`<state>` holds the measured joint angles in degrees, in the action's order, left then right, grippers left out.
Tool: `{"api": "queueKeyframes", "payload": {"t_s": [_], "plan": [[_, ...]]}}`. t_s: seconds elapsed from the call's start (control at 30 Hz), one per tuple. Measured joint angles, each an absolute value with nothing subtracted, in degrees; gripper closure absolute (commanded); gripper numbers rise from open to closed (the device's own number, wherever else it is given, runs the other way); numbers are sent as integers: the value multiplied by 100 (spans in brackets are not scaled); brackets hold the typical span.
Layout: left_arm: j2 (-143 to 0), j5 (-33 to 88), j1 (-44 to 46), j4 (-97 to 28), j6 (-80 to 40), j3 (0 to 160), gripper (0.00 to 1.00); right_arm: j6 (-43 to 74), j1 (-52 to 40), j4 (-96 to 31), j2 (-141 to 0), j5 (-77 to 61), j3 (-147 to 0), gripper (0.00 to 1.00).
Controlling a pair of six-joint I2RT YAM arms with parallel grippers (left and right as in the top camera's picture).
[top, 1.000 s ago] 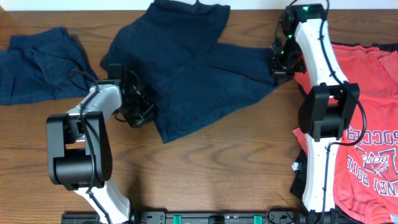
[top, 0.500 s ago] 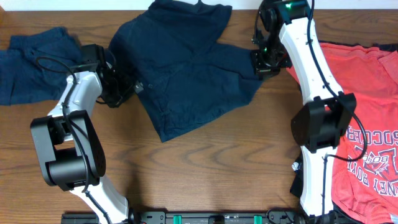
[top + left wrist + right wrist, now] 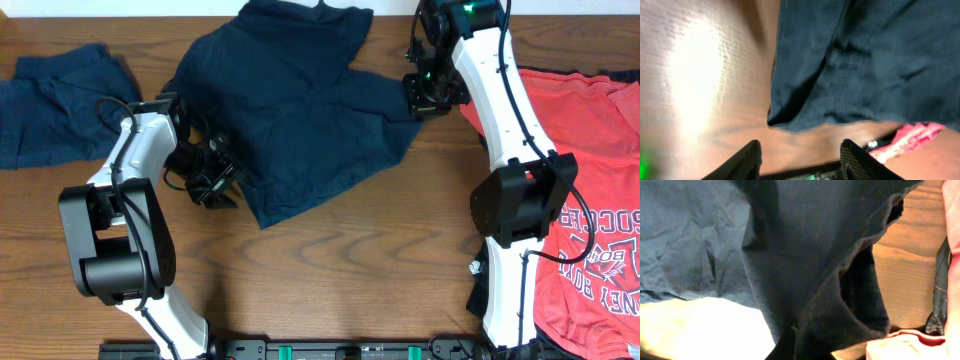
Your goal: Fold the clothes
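Observation:
A dark navy T-shirt [image 3: 300,110] lies spread and rumpled at the table's middle back. My left gripper [image 3: 213,182] stands open just off its left edge, nothing between the fingers. In the left wrist view the left gripper [image 3: 801,162] has bare wood between its fingertips [image 3: 752,159], and the navy shirt's hem [image 3: 865,60] lies just beyond them. My right gripper [image 3: 430,95] is shut on the shirt's right edge. The navy cloth [image 3: 805,255] hangs from the right gripper [image 3: 805,342].
A second navy shirt [image 3: 60,100] lies folded at the far left. A coral-red printed shirt [image 3: 590,180] covers the right side, over a dark garment [image 3: 480,290] near the right arm's base. Bare wood [image 3: 340,270] lies in front of the middle shirt.
My left gripper carried the shirt's left edge up and left, then came back down and opened, letting it go. My right gripper moved left with the shirt's right edge.

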<state>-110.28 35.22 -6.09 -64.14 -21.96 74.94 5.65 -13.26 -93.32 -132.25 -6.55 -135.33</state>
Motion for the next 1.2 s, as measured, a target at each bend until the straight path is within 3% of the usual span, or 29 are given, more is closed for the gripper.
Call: {"api": "queueKeyframes", "payload": {"t_s": [0.33, 0.57, 0.87, 1.2], "plan": [[-10916, 3680, 528, -6598, -2373, 7411, 40, 563, -1323, -8995, -13225, -635, -13533, 99], [-10916, 3555, 1511, -6073, -3017, 7325, 27, 556, -1245, -9028, -13225, -637, -13533, 99], [-10908, 3413, 1671, -4689, -3717, 6213, 25, 471, -1155, -9080, -13225, -617, -13533, 99], [-10593, 2768, 1699, -4154, -4637, 5955, 19, 357, -1153, -9161, -13225, -615, -13533, 99]]}}
